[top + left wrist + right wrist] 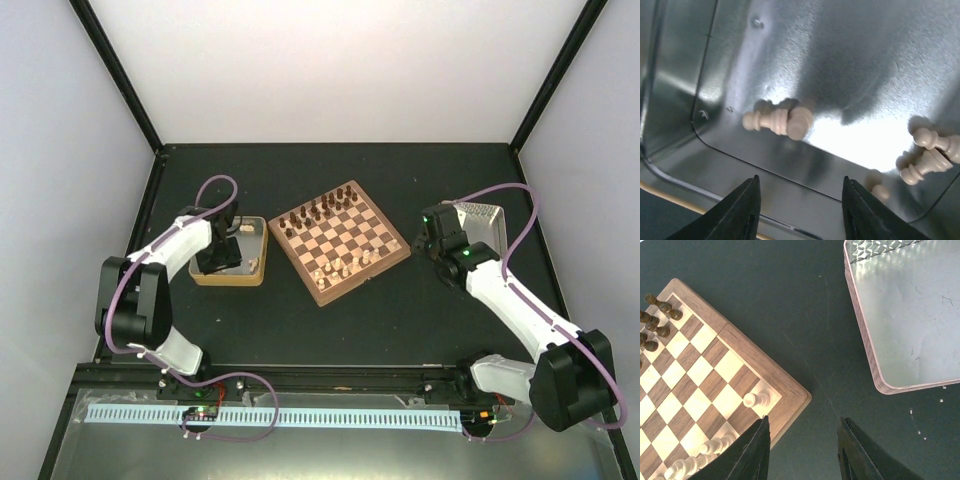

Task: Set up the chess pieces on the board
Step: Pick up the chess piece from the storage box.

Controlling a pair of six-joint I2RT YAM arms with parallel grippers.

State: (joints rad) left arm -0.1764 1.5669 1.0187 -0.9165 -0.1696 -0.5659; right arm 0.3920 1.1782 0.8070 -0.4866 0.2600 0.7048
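Cream chess pieces [777, 121] lie on their sides on the metal floor of the tan tray [228, 280]. The nearest has its long axis across the left wrist view, head left. Left gripper [800, 179] points down over them, fingers apart, empty. Right gripper [804, 420], likewise spread and empty, hangs beside a corner of the board [700, 370]. Only the top view shows the whole board, with dark pieces [312, 213] along its far-left edge.
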